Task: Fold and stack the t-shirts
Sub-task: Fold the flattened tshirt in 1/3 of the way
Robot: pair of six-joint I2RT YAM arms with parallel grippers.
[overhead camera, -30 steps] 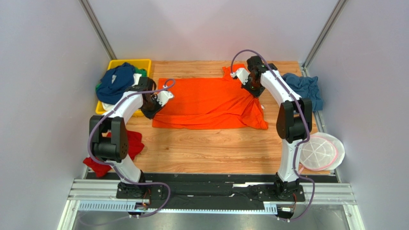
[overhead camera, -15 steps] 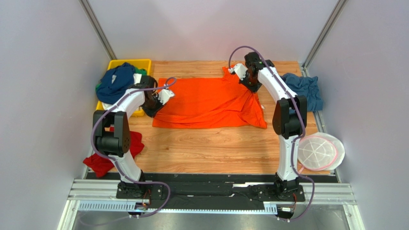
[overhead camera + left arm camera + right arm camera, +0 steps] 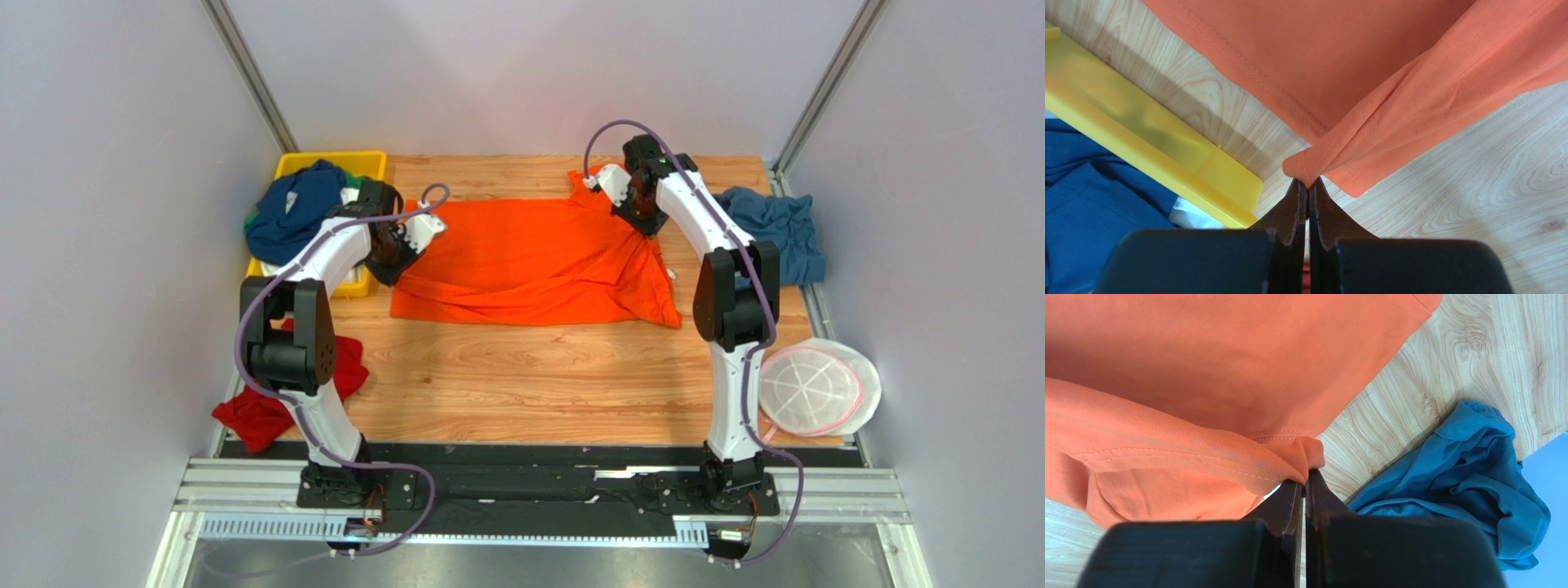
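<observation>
An orange t-shirt [image 3: 534, 263] lies spread across the middle of the wooden table. My left gripper [image 3: 395, 241] is shut on its left edge; the wrist view shows a pinched fold of the orange t-shirt [image 3: 1364, 79] at the tips of that left gripper [image 3: 1309, 184]. My right gripper [image 3: 640, 211] is shut on the shirt's far right edge, and the orange t-shirt [image 3: 1198, 380] bunches at the right gripper's [image 3: 1304, 476] tips. A steel-blue t-shirt [image 3: 773, 227] lies crumpled at the right edge, and this steel-blue t-shirt [image 3: 1468, 471] also fills the right of the right wrist view. Navy t-shirts [image 3: 294, 208] are heaped in the tray. A red t-shirt [image 3: 264, 404] lies near the left arm's base.
A yellow tray [image 3: 356, 163] stands at the far left, its yellow tray wall [image 3: 1149, 159] close to my left fingers. A round white-and-pink disc [image 3: 819, 387] rests at the near right edge. Grey walls close in both sides.
My left gripper has pulled the shirt's left edge slightly towards the far side. My right gripper has drawn the right edge slightly farther back, and the cloth lies more stretched.
</observation>
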